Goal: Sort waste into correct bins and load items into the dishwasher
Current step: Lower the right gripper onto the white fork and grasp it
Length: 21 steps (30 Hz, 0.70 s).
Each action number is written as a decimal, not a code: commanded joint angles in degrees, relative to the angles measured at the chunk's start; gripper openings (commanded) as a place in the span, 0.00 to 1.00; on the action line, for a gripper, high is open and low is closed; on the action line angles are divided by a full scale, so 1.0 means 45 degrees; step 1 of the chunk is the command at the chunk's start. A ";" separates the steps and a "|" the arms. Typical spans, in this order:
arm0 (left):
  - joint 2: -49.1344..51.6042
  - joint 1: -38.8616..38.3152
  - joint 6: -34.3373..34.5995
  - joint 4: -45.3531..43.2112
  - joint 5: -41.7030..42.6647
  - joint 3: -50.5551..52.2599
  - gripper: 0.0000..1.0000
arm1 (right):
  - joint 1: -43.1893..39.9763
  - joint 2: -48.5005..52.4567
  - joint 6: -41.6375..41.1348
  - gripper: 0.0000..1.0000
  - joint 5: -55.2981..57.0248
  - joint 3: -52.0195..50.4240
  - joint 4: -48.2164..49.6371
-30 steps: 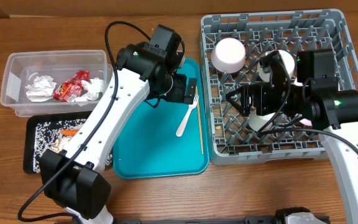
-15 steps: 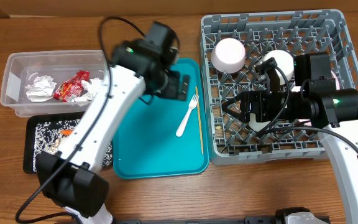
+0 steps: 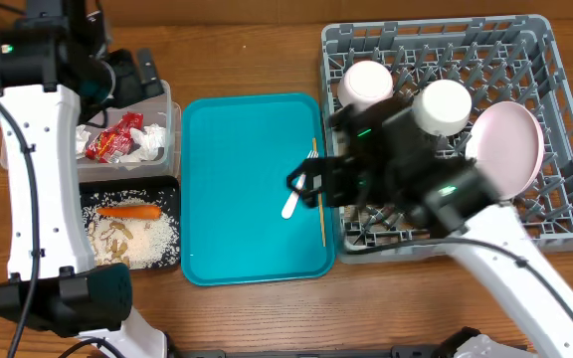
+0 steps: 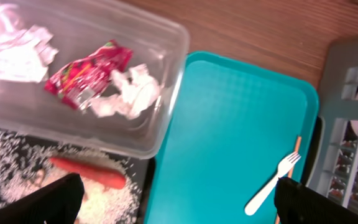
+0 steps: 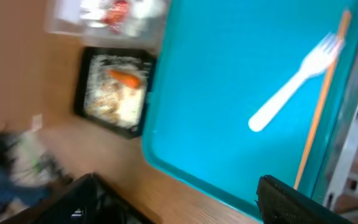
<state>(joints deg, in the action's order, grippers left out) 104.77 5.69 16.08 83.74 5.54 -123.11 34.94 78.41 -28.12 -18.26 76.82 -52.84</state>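
Flat on teal tray (image 3: 237,179): slim white plastic fork (image 3: 297,193), tines beside thin wooden chopstick (image 3: 319,199). Right hand (image 3: 309,185) above, fingers apart; left hand (image 3: 139,74) likewise spread, empty.

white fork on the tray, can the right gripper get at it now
Probably yes: the white fork lies uncovered on the teal tray, and the right gripper hangs open above it; only the chopstick lies close beside.

On your left, a clear tub (image 3: 167,119) holds crumpled white napkins (image 3: 149,142) and a red-orange wrapper (image 3: 113,136). Just beside it, nearer you, a black tray (image 3: 127,268) holds pale crumbs, beige bits and an orange carrot piece (image 3: 129,211). A white fork (image 3: 292,204) and a thin chopstick (image 3: 320,214) lie flat just left of the grey rack (image 3: 565,214), which holds two white bowls (image 3: 366,85) and a tilted pale plate (image 3: 510,149).
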 commanded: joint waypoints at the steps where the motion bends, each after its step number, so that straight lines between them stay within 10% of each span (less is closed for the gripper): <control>1: -0.0024 0.0291 -0.0053 0.0044 0.0049 -0.0165 1.00 | 0.1569 0.0787 -0.3172 0.85 0.4425 0.0087 0.0325; 12: -0.0024 0.0316 -0.0053 0.0049 0.0053 -0.0165 1.00 | 0.3653 0.4444 -0.3055 1.00 0.3803 0.0092 0.3390; 16: -0.0019 0.0311 -0.0053 0.0049 0.0053 -0.0165 1.00 | 0.3546 0.4959 -0.3400 0.63 0.4891 0.0092 0.3779; 21: -0.0024 0.0311 -0.0053 0.0049 0.0053 -0.0165 1.00 | 0.3507 0.5139 -0.5435 0.43 0.7271 0.0092 0.3847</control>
<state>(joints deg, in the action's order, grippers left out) 104.77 7.01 16.08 84.03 5.56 -123.11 51.07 101.23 -46.52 5.76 76.82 -36.16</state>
